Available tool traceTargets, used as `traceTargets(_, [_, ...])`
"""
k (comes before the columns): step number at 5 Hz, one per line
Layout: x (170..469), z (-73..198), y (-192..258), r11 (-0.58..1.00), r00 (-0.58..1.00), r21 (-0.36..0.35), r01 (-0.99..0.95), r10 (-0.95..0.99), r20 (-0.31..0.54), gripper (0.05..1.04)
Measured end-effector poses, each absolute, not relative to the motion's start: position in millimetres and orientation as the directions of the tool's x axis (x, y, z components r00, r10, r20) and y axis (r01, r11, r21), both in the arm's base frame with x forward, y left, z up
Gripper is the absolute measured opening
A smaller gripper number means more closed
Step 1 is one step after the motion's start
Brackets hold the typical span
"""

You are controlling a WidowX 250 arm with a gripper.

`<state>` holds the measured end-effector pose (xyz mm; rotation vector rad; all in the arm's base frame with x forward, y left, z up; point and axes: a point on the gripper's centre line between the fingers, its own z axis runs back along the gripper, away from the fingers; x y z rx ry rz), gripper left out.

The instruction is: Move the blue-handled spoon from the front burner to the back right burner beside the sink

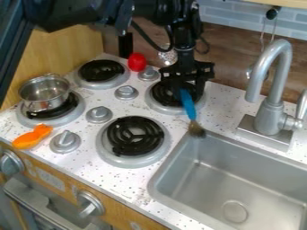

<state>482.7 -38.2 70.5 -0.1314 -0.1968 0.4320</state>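
Black gripper (183, 86) grasps a blue-handled utensil (188, 105) by the sink's corner

The fingers are closed around the upper part of the blue handle. From there the utensil hangs at a slant, its brownish end (196, 130) lowest, at the far left corner of the steel sink (157, 173); whether they touch the rim or the counter I cannot tell. The gripper hangs over the far right coil burner (160, 98), below the black robot arm (174, 12), which comes in from the top left.

Nearer the camera lies the near right coil burner (134, 136), its black coil bare in a round metal pan. Metallic control knobs (126, 92) stand among the burners. Beyond them, a smooth red object (137, 62) sits between the far left coil burner (101, 71) and the gripper.

At the left, a shiny metal pot (45, 93) stands on the near left coil burner (53, 113), with an orange toy (32, 137) near it, by the counter's front edge. To the right of the utensil, a grey faucet (273, 110) rises behind the sink, its spout curving over towards the left. A round drain (235, 211) is set in the sink floor, and the white speckled counter (139, 179) runs between sink and stove front
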Motion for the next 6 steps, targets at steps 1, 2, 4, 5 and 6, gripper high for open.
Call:
traceTargets(1, [482.5, 66.2, -35.9, 0.894, 0.883, -0.142, -0.426, 0.445, 0.153, 1.012])
traceTargets(2, [483.9, 65.3, -34.2, 0.894, 0.880, -0.132, -0.428, 0.446, 0.166, 1.010])
traceTargets(4, [471.5, 47.3, -31.7, 0.903, 0.891, -0.077, -0.422, 0.429, 0.148, 1.005])
traceTargets(5, [461.8, 77.7, -30.9, 0.914, 0.892, -0.065, -0.401, 0.405, 0.199, 1.005])
traceTargets(6, [447.0, 120.3, -32.7, 0.927, 0.888, -0.054, -0.371, 0.371, 0.272, 1.005])
